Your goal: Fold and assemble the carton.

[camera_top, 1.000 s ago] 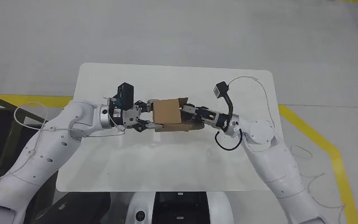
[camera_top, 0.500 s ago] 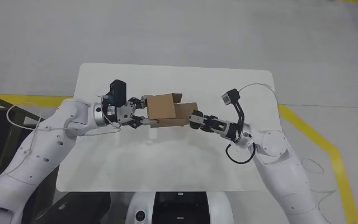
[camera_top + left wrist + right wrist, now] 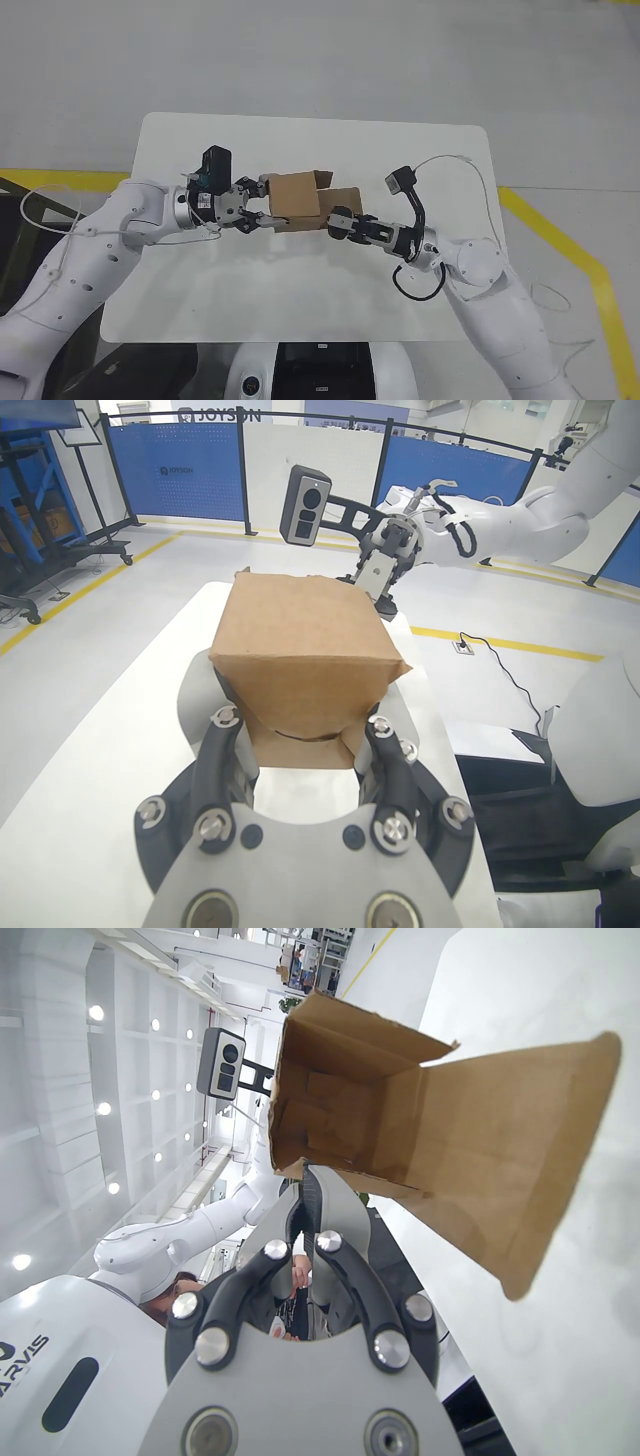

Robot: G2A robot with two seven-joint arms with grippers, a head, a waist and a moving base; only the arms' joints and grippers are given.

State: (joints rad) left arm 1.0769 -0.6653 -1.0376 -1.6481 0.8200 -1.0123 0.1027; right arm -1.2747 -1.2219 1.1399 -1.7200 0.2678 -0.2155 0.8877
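One carton (image 3: 296, 192), one table (image 3: 300, 290), two end effectors (image 3: 262, 206) (image 3: 336, 222).

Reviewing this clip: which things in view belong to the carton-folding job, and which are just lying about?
Job: brown cardboard carton, open flap out; left gripper, clamped on its closed end; right gripper, shut at its open edge; white table.
Lying about: yellow floor tape; black floor cable; blue partition panels.

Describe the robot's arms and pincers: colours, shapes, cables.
The left arm and right arm have glossy white rounded shells. The left pincer and right pincer are grey metal plates with black linked fingers and silver bolts. A black boxy camera stands on a bracket at each wrist. A thin white cable arcs from the right one; a black cable loops at that wrist.
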